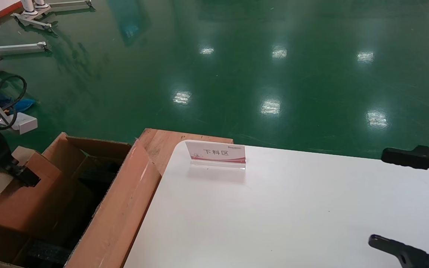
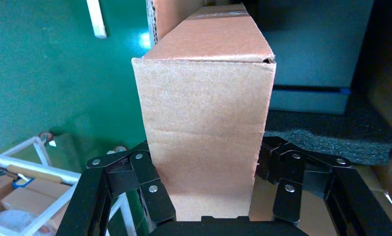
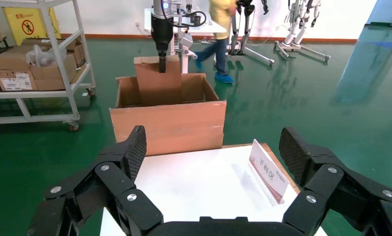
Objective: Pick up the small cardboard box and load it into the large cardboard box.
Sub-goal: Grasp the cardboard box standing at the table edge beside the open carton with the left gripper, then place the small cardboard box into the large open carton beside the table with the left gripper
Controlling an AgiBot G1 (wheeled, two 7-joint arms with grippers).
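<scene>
My left gripper (image 2: 206,189) pinches the small box (image 2: 203,128) from both sides, black fingers (image 2: 152,189) pressed against its cardboard walls in the left wrist view. The carton hangs partly inside the big box (image 1: 121,212), which sits on the green floor (image 1: 237,67) just beside the white table (image 1: 292,216) on my left. From the head view the small box (image 1: 24,197) tilts between the tall brown flaps, its paler tan end sticking out toward the outer side, while my left gripper (image 1: 22,175) grips it near the top. The right wrist view shows the same scene from across the table: small box (image 3: 158,81) standing nearly upright in the open big box (image 3: 169,125), the left gripper (image 3: 161,64) reaching down onto it from above. Black foam (image 2: 326,135) lies at the bottom of the big box, below the small one. My right gripper (image 3: 213,155) hovers over the near right part of the table, its fingers spread wide and holding nothing. A small sign (image 1: 216,153) with red trim stands at the table's far edge.
</scene>
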